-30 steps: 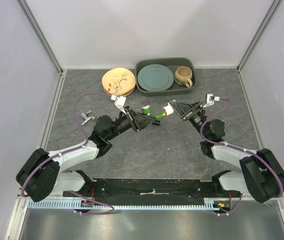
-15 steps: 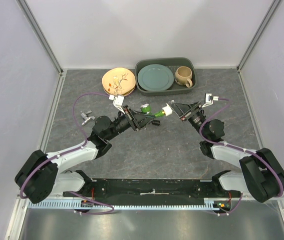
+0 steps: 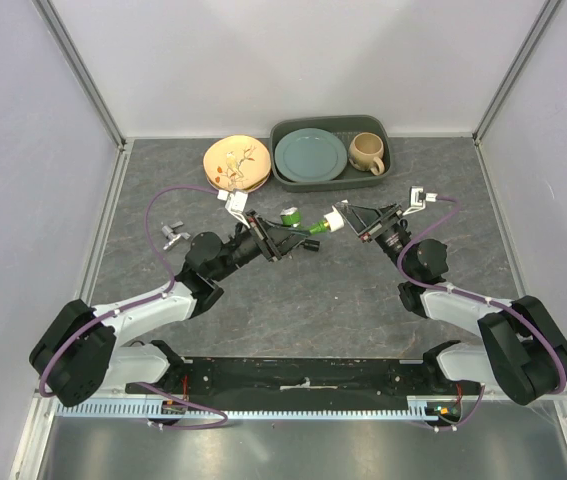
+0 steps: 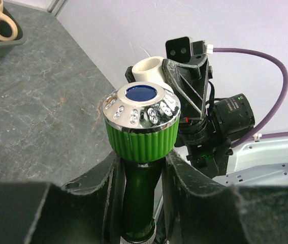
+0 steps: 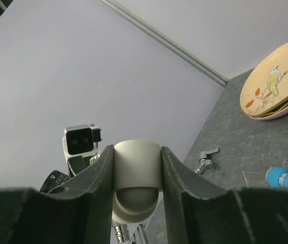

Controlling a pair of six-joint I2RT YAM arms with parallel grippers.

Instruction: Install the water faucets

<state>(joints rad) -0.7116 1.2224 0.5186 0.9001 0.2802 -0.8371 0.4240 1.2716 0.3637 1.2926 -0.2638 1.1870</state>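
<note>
Left wrist view puts the left pincer (image 4: 142, 175) in front. Its two pads are clamped on the dark stem of the green faucet (image 4: 141, 136), whose brass-coloured threaded end points away toward the other arm. Just behind that threaded end sits the white elbow fitting (image 4: 148, 68), gripped from both sides by the right pincer (image 5: 137, 175).

Over the last second the right arm has carried the fitting in toward the faucet, and the gap between the two has all but closed. In the last half of that second neither has moved noticeably. I judge that the approach is over and the mating step is in hand: the threaded end now has to find the mouth of the elbow and be turned in. No view shows whether the threads already touch the fitting.

Both parts hang above the middle of the counter (image 3: 313, 300), somewhat toward its far edge. The blue faucet (image 5: 286, 178) lies on the counter, apart from both pincers, so half the job looks to be ahead.

Near the left edge lies a small grey metal piece (image 3: 171, 237). At the far edge stand a bird plate (image 3: 236, 160) and, just right of it, a tray (image 3: 333, 183) holding a teal plate (image 3: 310, 154) and a mug (image 3: 367, 152). Pale walls (image 3: 293, 60) close in three sides.
</note>
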